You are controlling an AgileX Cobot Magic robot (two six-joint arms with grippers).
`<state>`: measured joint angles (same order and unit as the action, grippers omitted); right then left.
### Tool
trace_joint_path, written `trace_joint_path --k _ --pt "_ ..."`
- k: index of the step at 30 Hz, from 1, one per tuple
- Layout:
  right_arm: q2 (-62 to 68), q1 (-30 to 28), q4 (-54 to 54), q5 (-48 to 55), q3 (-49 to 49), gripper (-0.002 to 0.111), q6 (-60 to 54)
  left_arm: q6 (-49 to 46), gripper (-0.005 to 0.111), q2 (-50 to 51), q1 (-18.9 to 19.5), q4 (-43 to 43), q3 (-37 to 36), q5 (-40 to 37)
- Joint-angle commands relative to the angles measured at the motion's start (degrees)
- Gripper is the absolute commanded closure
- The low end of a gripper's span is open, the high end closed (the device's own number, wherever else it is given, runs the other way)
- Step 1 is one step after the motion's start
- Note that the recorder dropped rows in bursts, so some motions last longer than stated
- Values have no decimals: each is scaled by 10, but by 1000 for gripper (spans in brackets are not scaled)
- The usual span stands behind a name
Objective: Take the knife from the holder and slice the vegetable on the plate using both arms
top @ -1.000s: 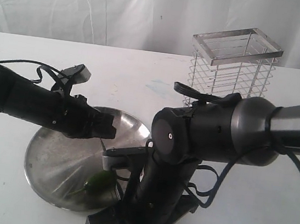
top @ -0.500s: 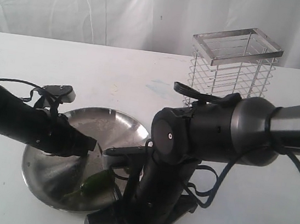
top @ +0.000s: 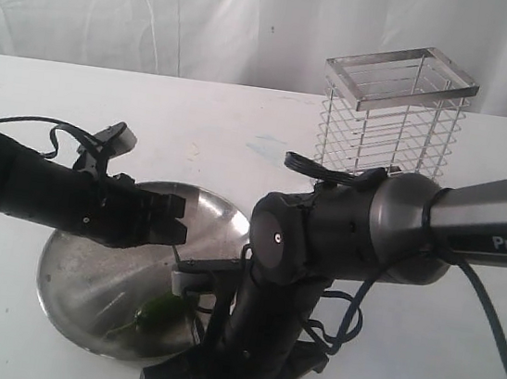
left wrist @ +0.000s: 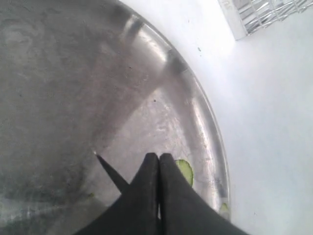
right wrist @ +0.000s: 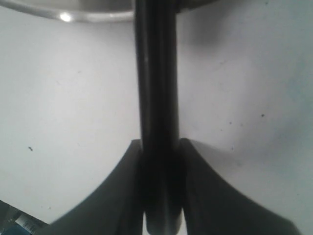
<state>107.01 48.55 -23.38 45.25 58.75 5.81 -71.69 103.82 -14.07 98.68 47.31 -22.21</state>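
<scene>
Two grippers are in service. Items run from left to right in the exterior view, with the plate read as a clock dial.

1. Left gripper [top: 173, 221]: my jaws are pressed fully together with nothing between them. The tips hang over the plate [top: 77, 250] near its 1 o'clock edge. In the left wrist view a pale green cut piece [left wrist: 185, 171] lies on the steel just beside the tips. I cannot tell whether they touch it.

2. Vegetable [top: 159, 309]: it lies inside the plate at about 5 o'clock, close to the rim. Judged handling: it is light, small and smooth-skinned on polished steel, so it is likely to slide or roll under blade pressure. Recommended hold: press one end down with the closed left tips, clear of the cut line. The flesh is soft, so use moderate force only.

3. Right gripper [right wrist: 160, 147]: my jaws are partly closed and clamped on the knife [right wrist: 156, 73]. The knife runs straight out between the fingers [right wrist: 122, 186] toward the plate rim at 5 o'clock. Judged handling: it is stiff, slim and smooth, and it may twist in the grip under side load. I cannot tell which part of the knife sits in the clamp.

4. Holder [top: 394, 115]: it stands upright at 1 o'clock, well apart from the plate, with no knife visible inside.
</scene>
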Motion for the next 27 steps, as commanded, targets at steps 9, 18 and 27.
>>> trace_joint_path --k 9,18,27 --pt "0 1 -2 -1 -2 108 -4 -21 107 -4 0 13 1 -24" --pt "0 1 -2 -1 -2 108 -4 -80 107 53 -27 13 1 -33" --pt "-1 1 0 22 -2 108 -5 -56 107 83 -32 5 -15 7"
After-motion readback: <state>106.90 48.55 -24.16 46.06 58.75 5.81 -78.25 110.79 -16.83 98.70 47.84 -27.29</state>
